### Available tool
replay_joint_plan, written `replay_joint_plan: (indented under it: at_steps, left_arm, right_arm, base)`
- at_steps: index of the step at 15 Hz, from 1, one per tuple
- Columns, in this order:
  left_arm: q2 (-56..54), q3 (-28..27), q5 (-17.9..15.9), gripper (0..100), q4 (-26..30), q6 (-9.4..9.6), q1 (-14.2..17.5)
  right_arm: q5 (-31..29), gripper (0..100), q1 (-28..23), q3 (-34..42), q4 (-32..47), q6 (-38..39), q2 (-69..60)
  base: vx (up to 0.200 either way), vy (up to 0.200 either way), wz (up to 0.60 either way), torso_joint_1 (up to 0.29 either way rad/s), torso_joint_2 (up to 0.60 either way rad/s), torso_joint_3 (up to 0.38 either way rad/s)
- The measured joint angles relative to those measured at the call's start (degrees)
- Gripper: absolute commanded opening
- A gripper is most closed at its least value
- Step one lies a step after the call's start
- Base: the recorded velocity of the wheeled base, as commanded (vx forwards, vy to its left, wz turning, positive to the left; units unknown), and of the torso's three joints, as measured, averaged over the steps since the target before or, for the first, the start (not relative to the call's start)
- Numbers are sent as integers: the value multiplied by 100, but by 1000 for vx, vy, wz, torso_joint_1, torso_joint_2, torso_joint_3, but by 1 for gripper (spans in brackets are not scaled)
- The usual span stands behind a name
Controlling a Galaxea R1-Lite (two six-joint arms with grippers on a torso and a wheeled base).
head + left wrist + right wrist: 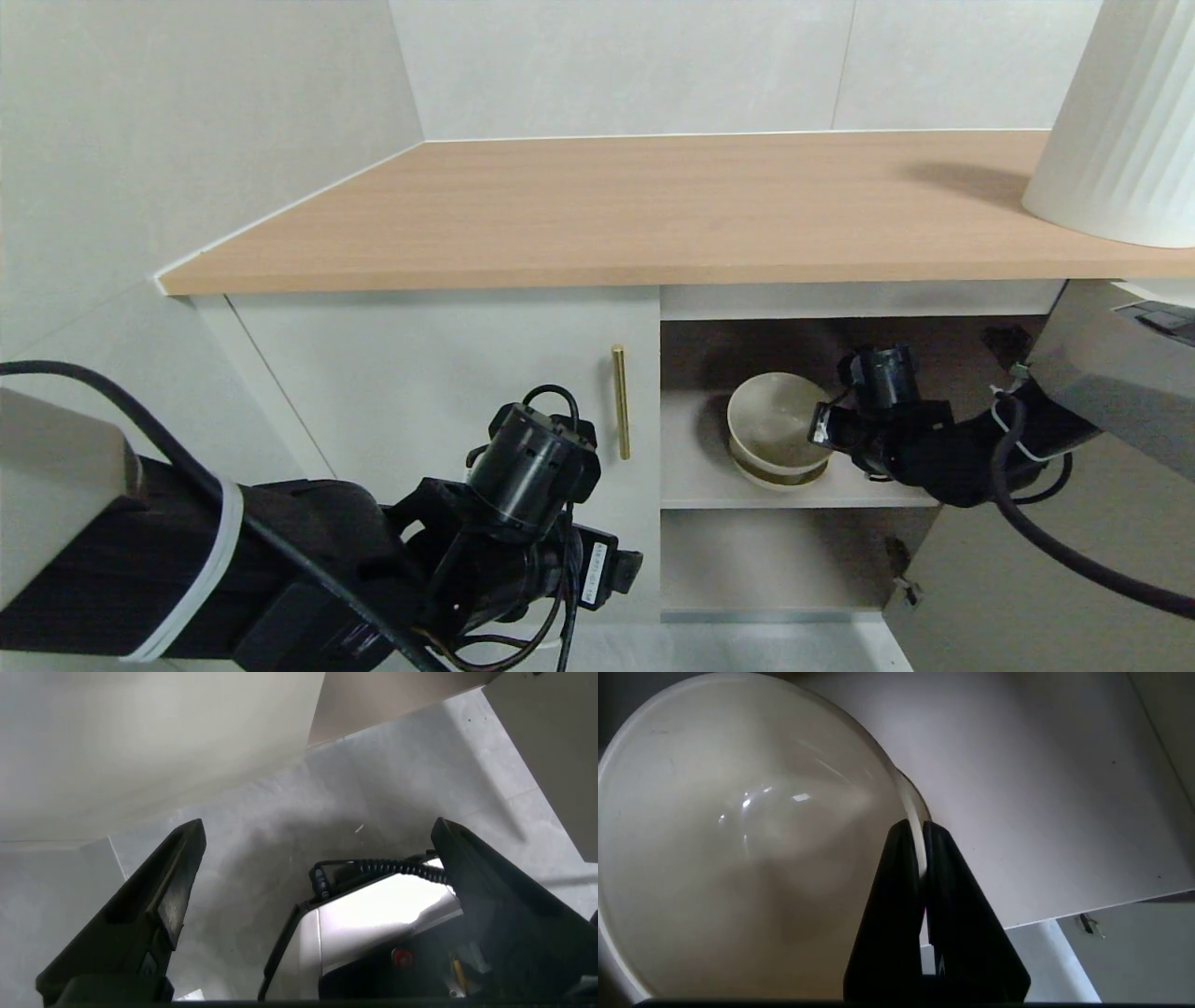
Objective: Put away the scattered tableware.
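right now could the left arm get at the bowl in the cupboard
Probably not: the right pincer is shut on the bowl, its arm crossing the opening, and the left pincer hangs open, low before the closed door.

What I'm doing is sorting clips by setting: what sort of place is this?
Probably a kitchen: a wooden countertop against tiled walls, a cabinet beneath it with one side open, and a bowl on the shelf inside.
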Motion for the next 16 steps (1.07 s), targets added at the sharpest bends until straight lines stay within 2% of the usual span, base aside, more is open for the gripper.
replay_joint_plan:
  at_steps: [13,14,16]
  left_arm:
    - [-2,0,7,100,2,0,4]
    - [-2,0,5,100,2,2,2]
    - [-5,1,10,100,0,2,2]
  right_arm:
    - [2,0,-17,-61,-5,4,179]
    - [0,100,-15,-61,-2,4,182]
    - [-4,100,-4,-63,0,4,193]
  base:
    - [0,0,0,0,0,0]
    - [0,0,0,0,0,0]
    - [0,0,0,0,0,0]
